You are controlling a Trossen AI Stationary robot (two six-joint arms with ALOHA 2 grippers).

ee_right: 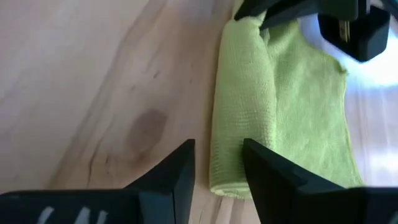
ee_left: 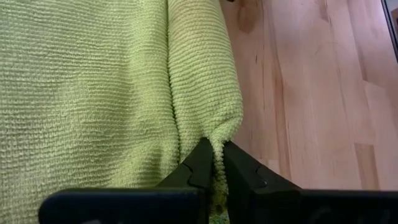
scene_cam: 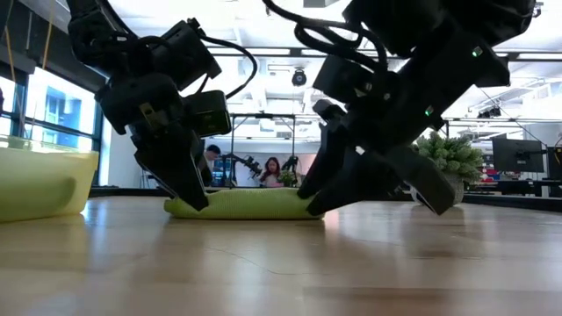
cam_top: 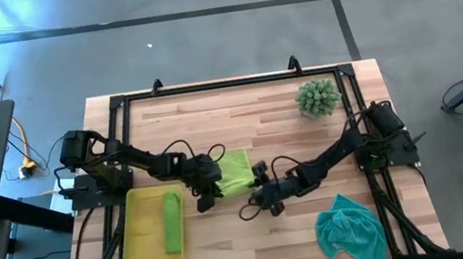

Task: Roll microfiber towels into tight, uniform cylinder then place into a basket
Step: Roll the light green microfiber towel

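Note:
A lime green towel (cam_top: 236,170) lies on the table's middle, its near edge rolled into a low roll (ee_right: 242,112). My left gripper (cam_top: 204,198) is shut on the roll's left end. My right gripper (ee_right: 217,165) is open, low at the roll's right end (ee_right: 230,180), one finger on either side of it. A second lime towel (cam_top: 172,223) lies rolled in the yellow basket (cam_top: 138,244) at the near left. The teal towel (cam_top: 350,231) lies crumpled on the table at the near right. My left gripper pinches the tip of the roll's left end (ee_left: 217,140) between its two fingers (ee_left: 199,165). The fingers slant down at it from the table's left (scene_cam: 189,180). The roll and the flat part of the towel lie on the table. My right gripper: I cannot tell whether its fingertips (scene_cam: 312,204) touch the roll's right end.
A spiky green ball plant (cam_top: 317,96) stands at the table's far right. The basket's wall (scene_cam: 39,184) shows at the left in the low view. People sit in the room behind the table (scene_cam: 272,171). Bare wood lies along the near middle (cam_top: 258,245).

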